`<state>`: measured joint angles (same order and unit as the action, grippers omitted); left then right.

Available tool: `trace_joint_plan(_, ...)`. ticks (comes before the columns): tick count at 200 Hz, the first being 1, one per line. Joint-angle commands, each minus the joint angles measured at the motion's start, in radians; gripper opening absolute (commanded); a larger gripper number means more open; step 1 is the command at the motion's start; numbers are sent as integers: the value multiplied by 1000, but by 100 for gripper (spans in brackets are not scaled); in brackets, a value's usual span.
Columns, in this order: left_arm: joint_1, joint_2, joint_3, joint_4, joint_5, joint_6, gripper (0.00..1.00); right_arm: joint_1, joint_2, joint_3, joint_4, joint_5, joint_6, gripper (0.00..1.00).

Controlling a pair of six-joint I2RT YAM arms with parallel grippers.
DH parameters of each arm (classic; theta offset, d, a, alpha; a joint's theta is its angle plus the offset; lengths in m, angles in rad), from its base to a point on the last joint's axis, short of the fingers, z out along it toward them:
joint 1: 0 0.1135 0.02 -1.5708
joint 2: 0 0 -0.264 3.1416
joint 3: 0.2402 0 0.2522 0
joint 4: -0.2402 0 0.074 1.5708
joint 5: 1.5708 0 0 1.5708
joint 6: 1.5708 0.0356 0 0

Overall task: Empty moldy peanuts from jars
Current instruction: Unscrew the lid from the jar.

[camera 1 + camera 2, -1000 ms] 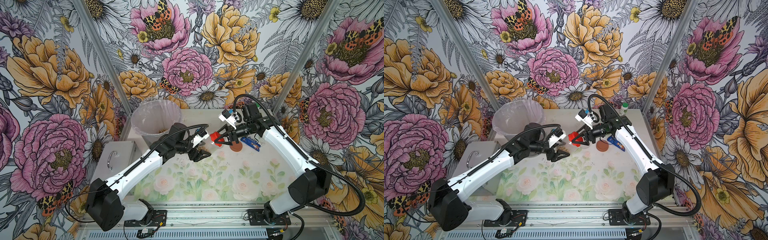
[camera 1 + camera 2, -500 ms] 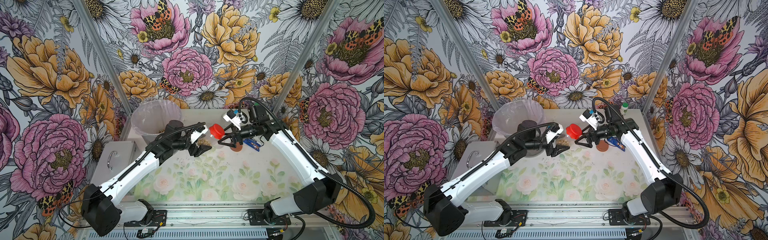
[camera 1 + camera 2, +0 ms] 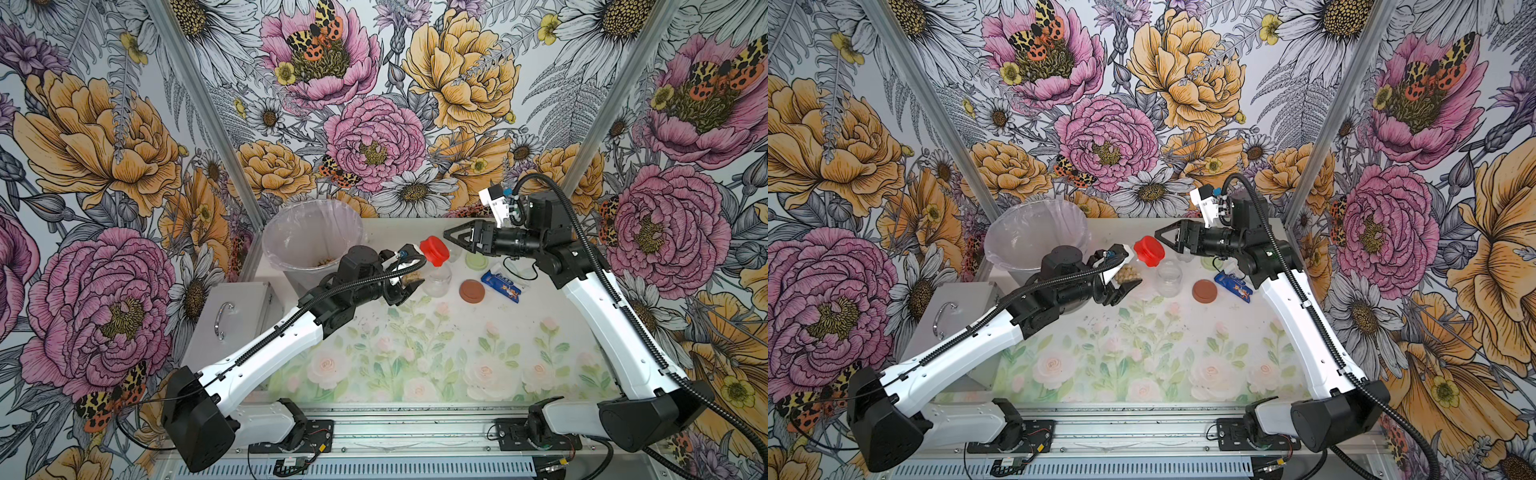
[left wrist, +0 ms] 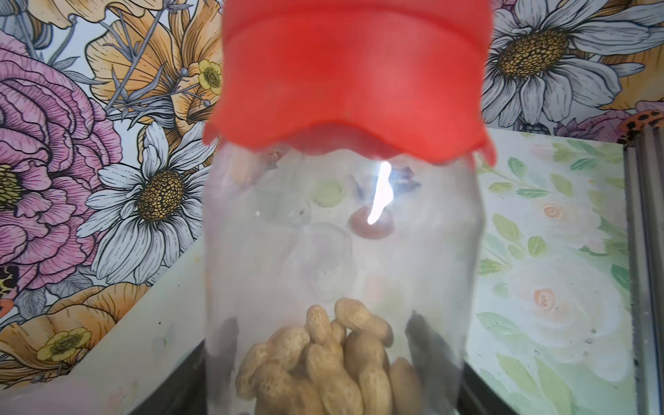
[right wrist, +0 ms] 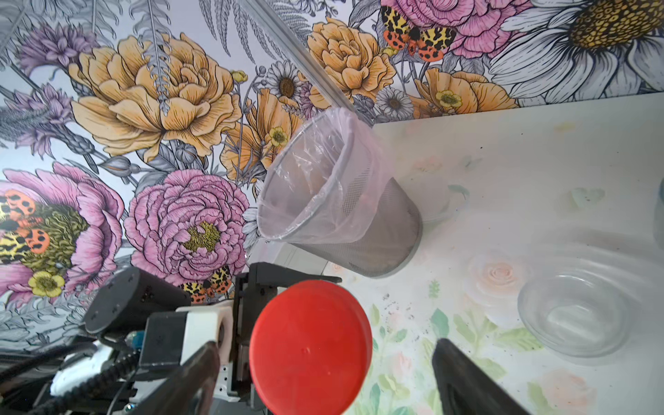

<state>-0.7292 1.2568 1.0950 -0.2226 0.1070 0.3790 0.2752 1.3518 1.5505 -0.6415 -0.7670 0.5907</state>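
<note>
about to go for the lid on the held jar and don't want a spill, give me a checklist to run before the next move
1. left tool shut on the jar: ok.
2. peanuts inside the jar: ok, heaped at the end away from the lid.
3. red lid off: not ok, it sits on the jar.
4. right tool open and not touching the lid: ok.
5. Lid loose on its thread: cannot tell.
6. lined bin open at the top to take the peanuts: ok.
</note>
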Motion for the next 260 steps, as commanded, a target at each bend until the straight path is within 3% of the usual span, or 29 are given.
trace_joint_plan(1,-1,9,13,64,-68,26,33,20,34,32,25,58,78,93)
trace_joint_plan(115,-29,47,45,37,-104,43,33,131,98,52,23,142,28,92)
trace_joint_plan(147,-36,59,59,32,-118,49,33,146,108,47,16,152,6,85)
trace_joint_plan(184,-40,59,66,24,-101,51,34,147,127,46,-25,110,-116,65)
trace_joint_plan(212,-12,29,49,36,49,11,34,148,180,43,-68,-62,-346,57)
trace_joint_plan(228,25,4,37,37,198,-28,34,146,204,43,-102,-101,-501,51)
trace_joint_plan(260,144,-31,20,35,579,-116,33,148,236,34,-219,-277,-858,52)
